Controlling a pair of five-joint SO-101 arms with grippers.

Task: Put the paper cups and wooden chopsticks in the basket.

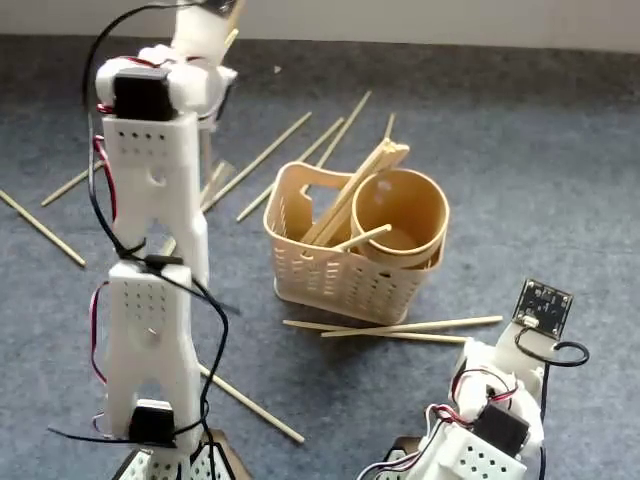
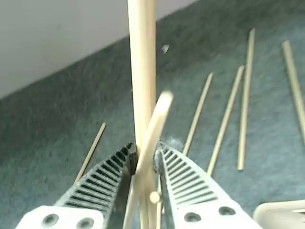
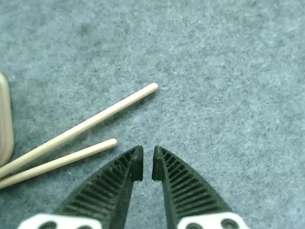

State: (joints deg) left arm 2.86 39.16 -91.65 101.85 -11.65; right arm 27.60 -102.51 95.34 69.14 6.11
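A cream slotted basket stands mid-carpet, holding a paper cup and several wooden chopsticks. At the far left of the high view my left arm stretches away to the carpet's back edge. My left gripper is shut on a couple of chopsticks that stick out past its tips. More chopsticks lie on the carpet beyond it. My right gripper hovers low over the carpet, shut with nothing in it, beside the ends of two chopsticks lying in front of the basket.
Loose chopsticks are scattered behind the basket, at the far left and near the left arm's base. A pale wall borders the carpet at the back. My right arm sits at the bottom right.
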